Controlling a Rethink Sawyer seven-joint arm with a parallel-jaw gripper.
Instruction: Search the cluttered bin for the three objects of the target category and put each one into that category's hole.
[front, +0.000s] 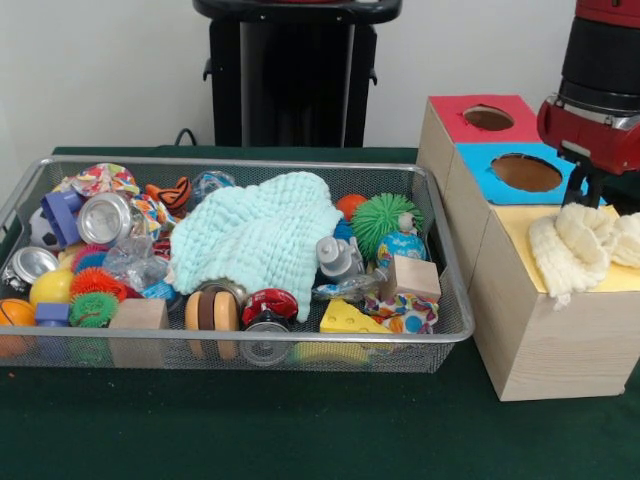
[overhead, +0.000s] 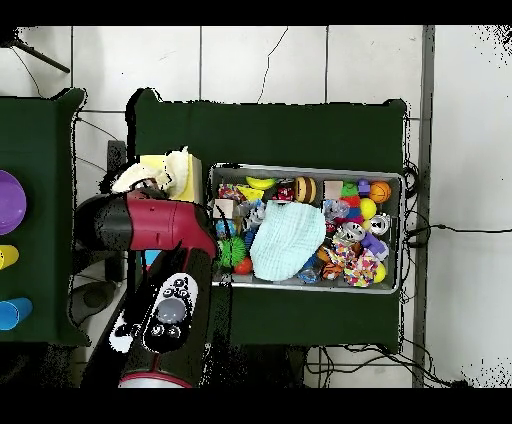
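Green table; wire bin (front: 440, 340) holds toys, cloth (front: 260, 240).

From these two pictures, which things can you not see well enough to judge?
- Gripper, front view: the cream cloth covers its tips, so open or shut is unclear.
- Yellow box top: the cloth hides any hole.
- Under the mint cloth in the bin: hidden in both views.
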